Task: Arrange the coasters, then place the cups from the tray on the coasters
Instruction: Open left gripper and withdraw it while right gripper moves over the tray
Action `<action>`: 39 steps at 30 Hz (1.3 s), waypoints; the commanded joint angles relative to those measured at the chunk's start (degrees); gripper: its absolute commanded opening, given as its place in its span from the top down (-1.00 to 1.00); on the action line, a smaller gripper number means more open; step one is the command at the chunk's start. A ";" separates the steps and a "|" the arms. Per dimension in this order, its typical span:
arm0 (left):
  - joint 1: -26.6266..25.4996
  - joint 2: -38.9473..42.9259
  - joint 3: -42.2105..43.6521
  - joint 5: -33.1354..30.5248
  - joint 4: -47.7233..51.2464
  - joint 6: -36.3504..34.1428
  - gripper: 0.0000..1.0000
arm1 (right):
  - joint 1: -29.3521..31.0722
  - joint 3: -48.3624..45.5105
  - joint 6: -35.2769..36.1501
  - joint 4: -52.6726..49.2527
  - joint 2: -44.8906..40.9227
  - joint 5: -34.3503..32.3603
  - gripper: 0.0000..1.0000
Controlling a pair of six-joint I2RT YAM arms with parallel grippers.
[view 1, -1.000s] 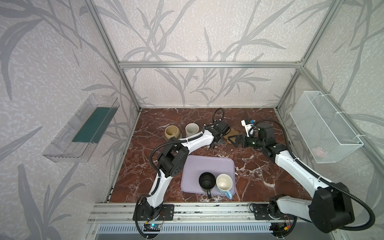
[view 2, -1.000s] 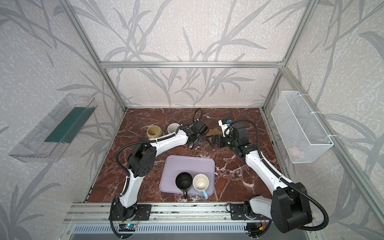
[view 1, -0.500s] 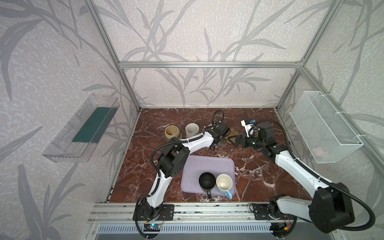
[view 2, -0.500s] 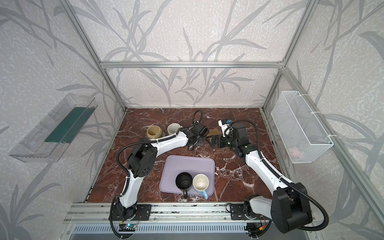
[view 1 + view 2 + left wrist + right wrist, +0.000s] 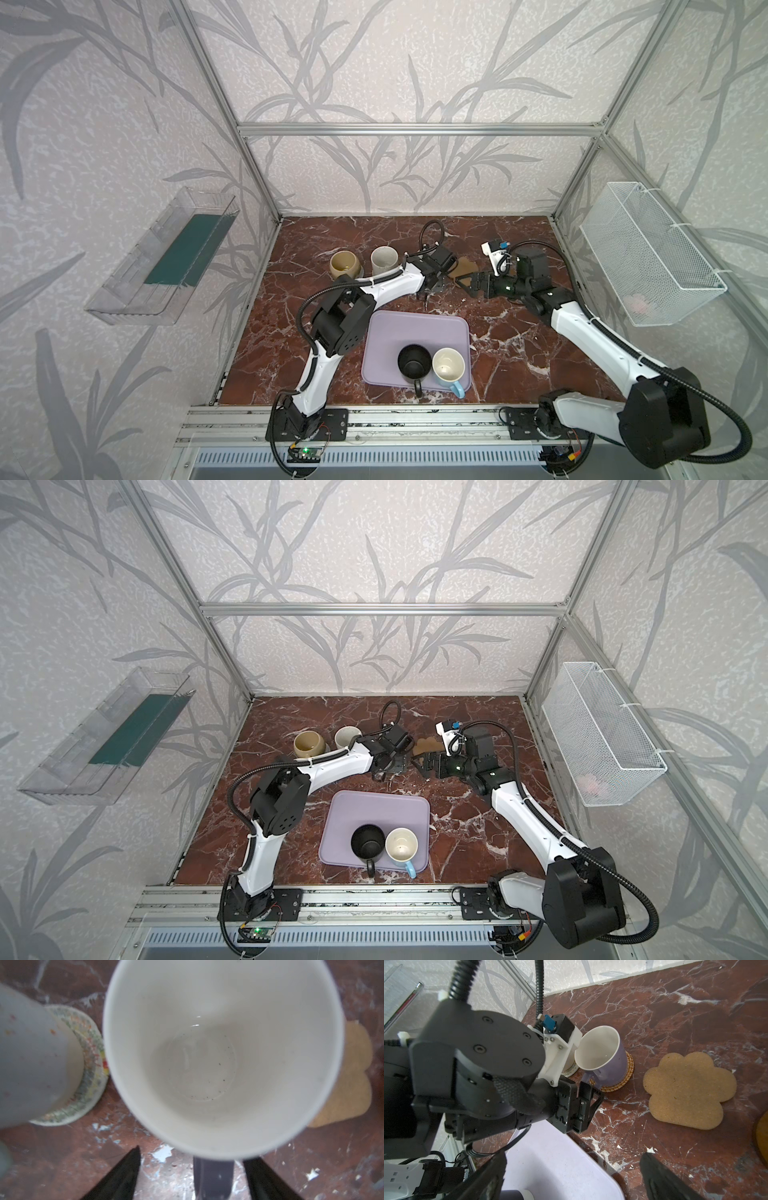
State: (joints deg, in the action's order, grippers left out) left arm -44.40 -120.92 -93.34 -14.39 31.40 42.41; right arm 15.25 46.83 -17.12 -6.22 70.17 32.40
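Near, the flat lavender rectangular tray [image 5: 399, 332] holds the black handled mug [image 5: 414, 360] and light blue mug [image 5: 448, 365]. Beyond, the left gripper [image 5: 192, 1155] has just spread wide off the handle [image 5: 213, 1178] of the lavender white-lined mug [image 5: 618, 1064], which stands on the golden round rattan coaster [image 5: 627, 1078] (placement done, I judge). The right gripper [image 5: 573, 1157] hangs spread, empty. To the right the tan paw-shaped coaster [image 5: 689, 1088] lies bare, with open marble tabletop [image 5: 695, 1012] around it.

Left arm [image 5: 390, 286] and right arm [image 5: 590, 336]: white shell links, black joint housings [image 5: 660, 419]. Black corrugated cable [image 5: 461, 980] ran along each. Left wrist housing [image 5: 481, 1043] was round, matte black, with four recessed screws [image 5: 478, 1049]; a white bracket [image 5: 560, 1043] on it carried a blue connector [image 5: 549, 1022]. Right hand [image 5: 574, 1156] fingers [image 5: 662, 1176] were black and tapered.
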 commanded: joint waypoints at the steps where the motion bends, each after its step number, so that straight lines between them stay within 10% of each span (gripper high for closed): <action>1: 0.15 6.69 1.51 -0.27 -0.59 0.52 -0.98 | -0.17 -0.42 -0.72 -2.31 -2.42 1.34 -0.98; 12: 0.87 21.59 8.67 5.34 -3.06 0.39 -0.99 | 9.34 2.57 0.98 -14.07 -8.85 -10.46 -0.98; 22: 7.78 37.11 19.02 18.89 -2.16 0.38 -0.99 | 29.10 8.75 -5.21 -30.52 -10.08 -34.10 -0.99; 39: 14.03 54.98 32.77 34.56 10.58 -3.98 -0.99 | 58.83 15.81 -17.29 -37.72 0.89 -49.33 -0.72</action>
State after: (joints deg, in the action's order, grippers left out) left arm -31.20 -69.67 -62.02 18.31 38.54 38.96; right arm 70.91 60.10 -32.05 -41.91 69.17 -12.23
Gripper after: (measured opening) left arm 0.994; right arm 0.862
